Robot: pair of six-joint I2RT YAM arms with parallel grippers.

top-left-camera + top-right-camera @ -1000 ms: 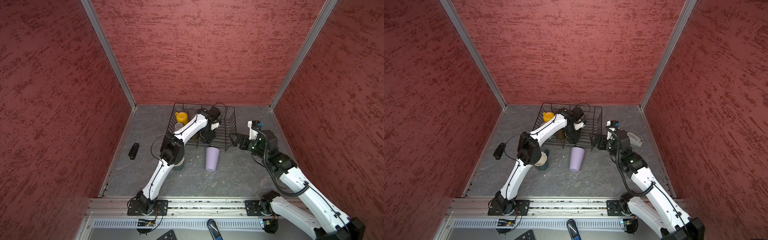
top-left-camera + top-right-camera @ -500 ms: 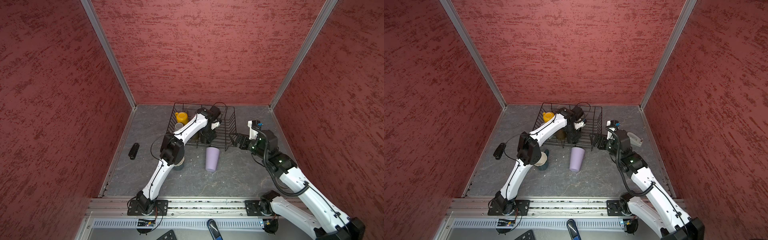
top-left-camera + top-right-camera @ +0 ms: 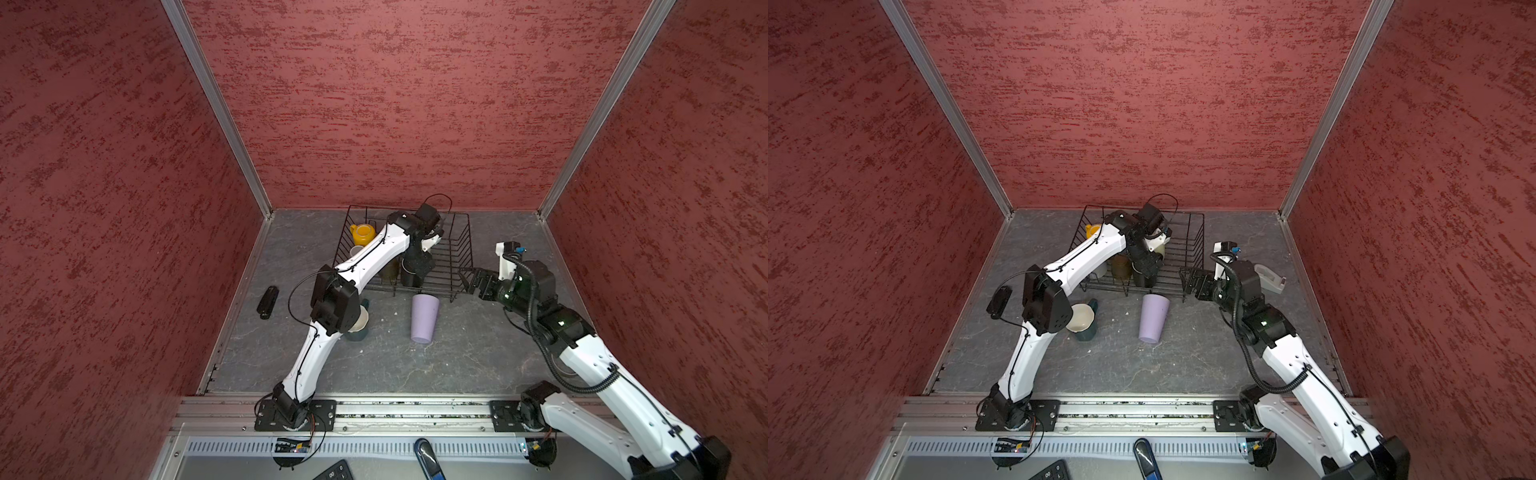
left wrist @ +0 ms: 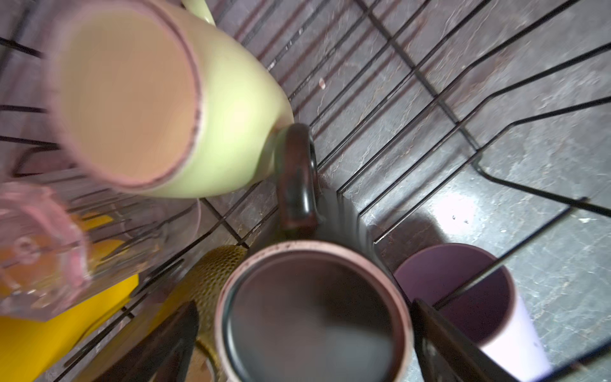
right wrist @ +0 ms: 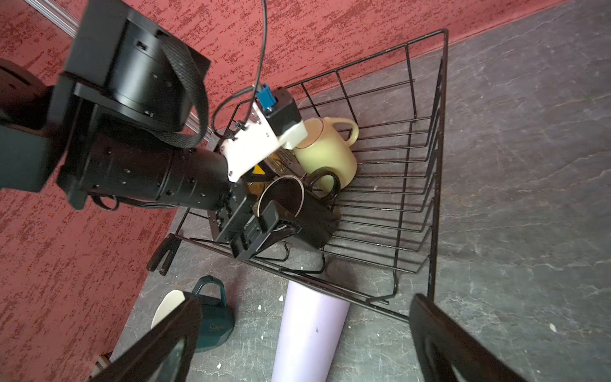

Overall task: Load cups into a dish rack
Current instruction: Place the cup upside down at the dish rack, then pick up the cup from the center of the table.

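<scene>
The black wire dish rack (image 3: 461, 249) (image 5: 413, 198) stands at the back. Inside it are a yellow mug (image 3: 362, 233), an amber-olive glass (image 3: 389, 270), a clear glass (image 4: 49, 248), a pale green mug (image 5: 327, 152) and a black mug (image 4: 314, 314) (image 5: 307, 215). My left gripper (image 4: 304, 330) (image 3: 415, 270) is open, one finger on each side of the black mug's rim. A lilac tumbler (image 3: 424, 318) (image 5: 310, 330) lies on the table against the rack's front. A teal mug (image 3: 1086, 324) lies left of it. My right gripper (image 5: 305, 299) (image 3: 469, 278) hangs open by the rack's front right corner.
A black oblong object (image 3: 268, 302) lies near the left wall. A grey tape dispenser (image 3: 1268, 279) sits by the right wall, behind my right arm. Red walls close in three sides, and a metal rail (image 3: 374, 415) runs along the front.
My left gripper's jaws have spread wide apart around the black mug, which stands in the rack. The right arm has not moved.
</scene>
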